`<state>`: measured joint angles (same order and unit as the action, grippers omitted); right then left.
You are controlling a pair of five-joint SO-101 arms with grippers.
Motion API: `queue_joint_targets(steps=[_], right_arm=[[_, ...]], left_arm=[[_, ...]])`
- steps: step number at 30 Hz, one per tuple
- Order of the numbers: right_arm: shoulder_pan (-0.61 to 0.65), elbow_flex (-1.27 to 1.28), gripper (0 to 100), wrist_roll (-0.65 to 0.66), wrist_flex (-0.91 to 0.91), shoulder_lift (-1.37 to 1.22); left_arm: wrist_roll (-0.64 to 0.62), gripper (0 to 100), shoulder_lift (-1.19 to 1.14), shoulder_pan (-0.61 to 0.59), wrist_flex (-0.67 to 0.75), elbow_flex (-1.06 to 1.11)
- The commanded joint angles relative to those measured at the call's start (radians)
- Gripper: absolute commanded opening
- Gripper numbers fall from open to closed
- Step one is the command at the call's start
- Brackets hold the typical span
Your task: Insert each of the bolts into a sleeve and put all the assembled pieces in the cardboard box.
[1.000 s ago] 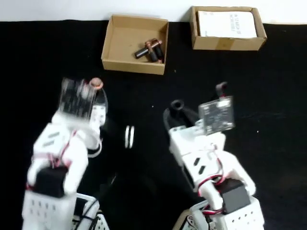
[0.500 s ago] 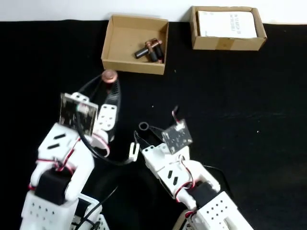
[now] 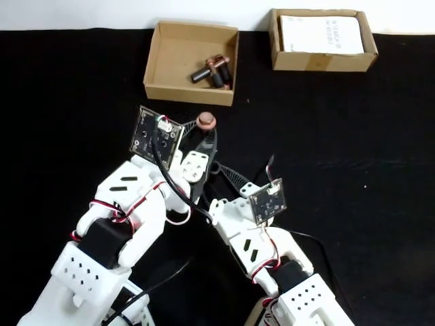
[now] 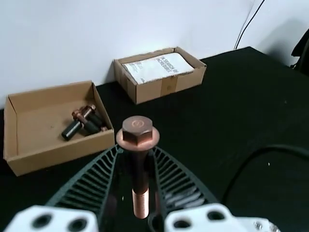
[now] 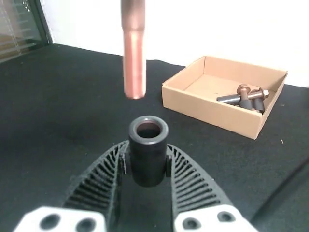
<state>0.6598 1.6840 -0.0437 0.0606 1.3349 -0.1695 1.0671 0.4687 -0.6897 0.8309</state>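
While my left hand (image 4: 136, 155) clamps the copper bolt (image 4: 137, 135) and my right hand (image 5: 147, 155) grips the black sleeve (image 5: 147, 169), I would centre the tip over the bore before pushing; cardboard box (image 3: 187, 94) lies at 12 o'clock.

Left gripper (image 4: 136, 153), jaws clamped on a bolt (image 4: 137, 135), poised above right gripper (image 5: 147, 151), jaws clamped on a sleeve (image 5: 147, 168); both arms angled inward.

— The copper-coloured hex-headed metal bolt (image 4: 137, 140) gleams; the dark grey cylindrical metal sleeve (image 5: 147, 157) is dull. And the rest?

— The tan cardboard box (image 3: 170, 61) is plain, the black counter (image 3: 380, 136) uniformly dark. The left pincer (image 4: 136, 150) and right pincer (image 5: 147, 150) are black with slatted ribs.
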Motion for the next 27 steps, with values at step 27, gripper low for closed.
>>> queue_joint_targets(steps=[27], right_arm=[[-0.01,0.12,0.8,0.003,0.019,0.021]], left_arm=[[-0.006,1,-0.05,0.028,0.012,0.025]])
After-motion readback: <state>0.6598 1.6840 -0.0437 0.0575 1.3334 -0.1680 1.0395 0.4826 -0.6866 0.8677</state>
